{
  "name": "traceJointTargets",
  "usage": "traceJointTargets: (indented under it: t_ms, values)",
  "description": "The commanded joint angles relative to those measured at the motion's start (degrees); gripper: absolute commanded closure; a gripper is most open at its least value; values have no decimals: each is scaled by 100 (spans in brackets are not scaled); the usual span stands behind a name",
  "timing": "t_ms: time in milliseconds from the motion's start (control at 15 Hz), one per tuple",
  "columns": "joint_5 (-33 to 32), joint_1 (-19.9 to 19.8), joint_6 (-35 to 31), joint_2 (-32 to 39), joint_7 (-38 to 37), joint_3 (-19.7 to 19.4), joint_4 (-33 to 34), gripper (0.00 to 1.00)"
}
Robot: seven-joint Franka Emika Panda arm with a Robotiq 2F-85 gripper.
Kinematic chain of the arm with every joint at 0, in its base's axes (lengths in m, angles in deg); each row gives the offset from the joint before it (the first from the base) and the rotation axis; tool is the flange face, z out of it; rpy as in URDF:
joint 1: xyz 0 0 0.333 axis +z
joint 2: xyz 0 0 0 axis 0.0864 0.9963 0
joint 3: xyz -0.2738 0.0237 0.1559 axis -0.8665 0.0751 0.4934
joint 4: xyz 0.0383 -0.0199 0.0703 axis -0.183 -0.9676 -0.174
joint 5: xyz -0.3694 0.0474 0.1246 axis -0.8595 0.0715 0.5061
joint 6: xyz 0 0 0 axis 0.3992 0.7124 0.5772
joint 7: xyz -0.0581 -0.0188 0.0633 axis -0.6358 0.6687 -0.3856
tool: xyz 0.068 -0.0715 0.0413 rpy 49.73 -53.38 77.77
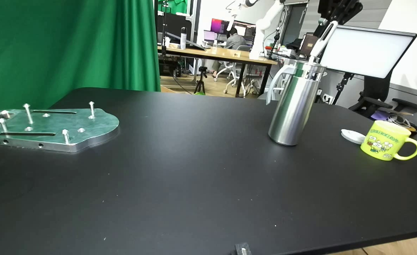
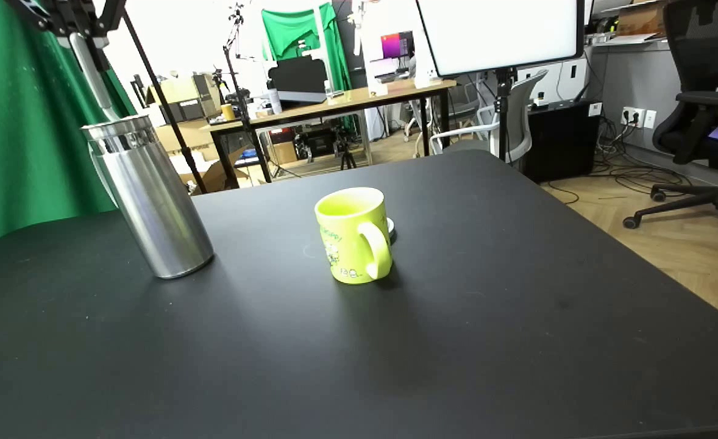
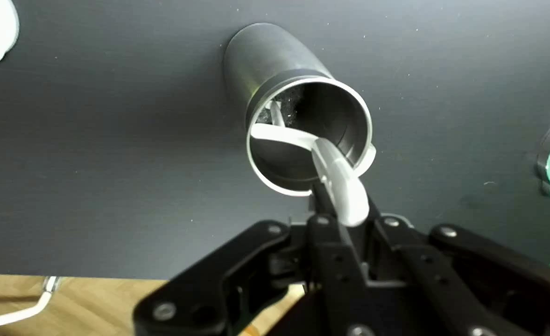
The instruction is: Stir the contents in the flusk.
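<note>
Black gripper: jaws clamped about a pale, long-handled utensil. Below, on the black table: tall, shiny stainless-steel cylindrical flask, upright, long axis rising toward the jaws, utensil reaching into its mouth. From where I stand: brushed body, narrower polished neck, pale side handle.

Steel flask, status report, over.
End effector closed on white utensil; utensil reaches into steel flask; flask stands uncovered; yellow-green mug stands apart, seemingly not in the way.
</note>
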Motion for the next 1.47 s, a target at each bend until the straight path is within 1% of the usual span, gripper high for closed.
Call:
traceJointTargets:
  t_ms: [0, 267, 467, 933, 1400]
  values:
    - [-147, -76, 319, -350, -175, 19, 231, 96]
    - [-119, -77, 537, -599, -157, -31, 465, 96]
    - [-140, -54, 518, -601, -153, -21, 514, 96]
    - [-251, 60, 365, -110, -151, 164, 335, 96]
    - [-344, 44, 324, 418, -132, 348, 286, 96]
